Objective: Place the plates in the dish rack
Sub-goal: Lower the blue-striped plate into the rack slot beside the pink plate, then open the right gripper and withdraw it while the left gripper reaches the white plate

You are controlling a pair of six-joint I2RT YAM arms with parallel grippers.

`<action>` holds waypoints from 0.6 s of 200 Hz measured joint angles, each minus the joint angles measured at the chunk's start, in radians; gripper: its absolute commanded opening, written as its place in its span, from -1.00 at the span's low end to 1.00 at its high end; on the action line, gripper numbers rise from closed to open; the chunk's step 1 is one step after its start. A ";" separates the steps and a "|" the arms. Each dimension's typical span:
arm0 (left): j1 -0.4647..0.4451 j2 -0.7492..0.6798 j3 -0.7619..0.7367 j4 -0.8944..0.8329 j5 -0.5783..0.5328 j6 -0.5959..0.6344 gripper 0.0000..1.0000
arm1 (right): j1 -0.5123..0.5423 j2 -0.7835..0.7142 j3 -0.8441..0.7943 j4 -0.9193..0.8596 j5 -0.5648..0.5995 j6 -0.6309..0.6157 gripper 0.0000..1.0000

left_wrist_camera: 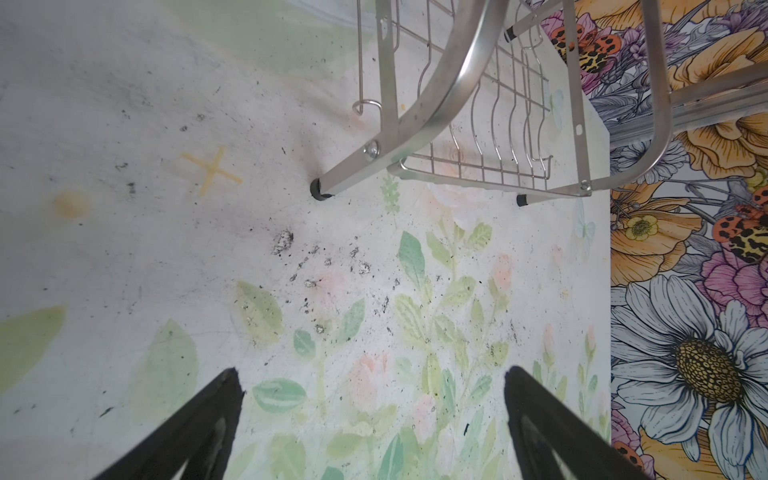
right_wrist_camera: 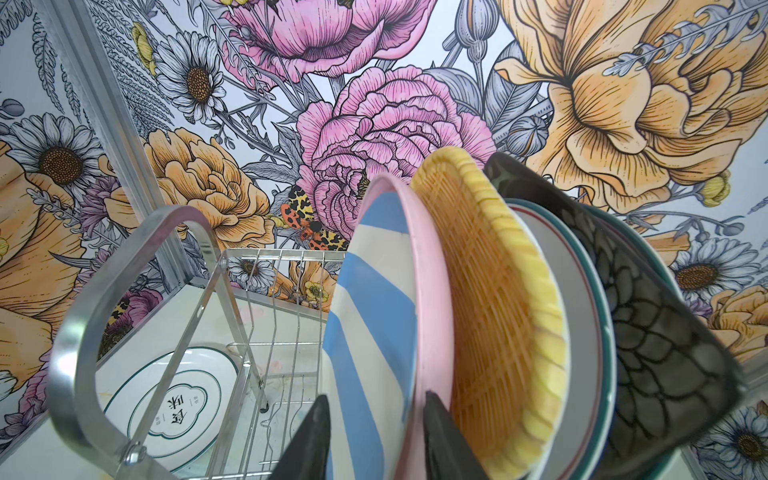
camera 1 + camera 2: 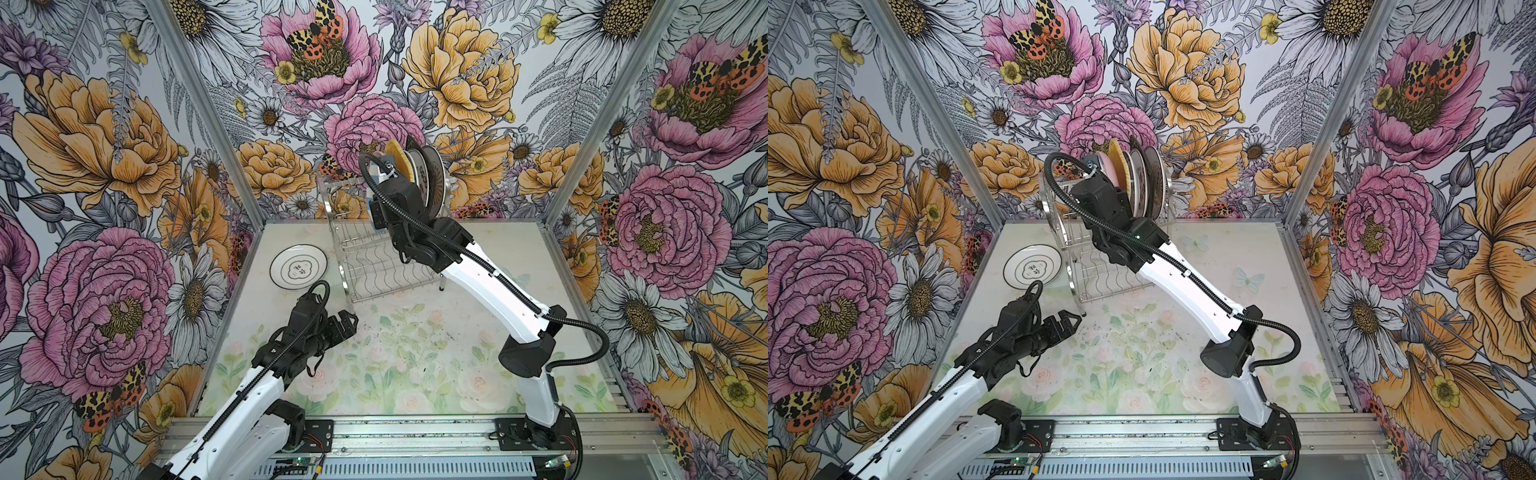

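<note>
We're up at the top tier of the two-tier steel wire dish rack (image 3: 374, 266), which stands at the far middle of the floral-printed table (image 3: 415, 353). The right gripper (image 2: 376, 397) reaches in from the near side. Its fingers (image 2: 316, 432) straddle the edge of the blue-and-white striped round plate (image 2: 365, 311), and its pink rim sits between them. The gap is narrow, and we cannot tell whether they pinch or merely bracket that edge.

The striped plate stands upright at the left end of the row. To its right come the yellow woven-look rectangular plate (image 2: 498, 291), a white round plate with a green-and-red rim, the black floral square plate (image 2: 648, 332) and another round plate. We read this as the seating of the striped plate, right at the handover to the rack.

Next we'd want those fingers spread clear and the wrist drawn straight back toward the near side, without nudging the leaning row.

One job is left: the white round plate with a dark rim and printed characters (image 3: 298, 266) lies flat on the table, just left of the rack. The left gripper (image 3: 347, 322) hovers low by the rack's near-left foot, fingers wide apart and empty, so it looks well placed. A flat plate calls for getting under its rim. The left slots up top look free, and the lower tier is bare.
</note>
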 measured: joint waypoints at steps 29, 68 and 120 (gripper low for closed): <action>0.000 -0.002 0.000 -0.008 -0.011 0.001 0.97 | 0.023 -0.040 -0.060 -0.001 -0.001 -0.002 -0.17; 0.062 -0.005 0.026 -0.050 -0.026 0.013 0.97 | 0.045 -0.167 -0.224 0.001 -0.025 0.025 -0.16; 0.277 0.019 0.124 -0.097 -0.029 0.095 0.91 | 0.047 -0.437 -0.599 0.015 -0.118 0.143 0.07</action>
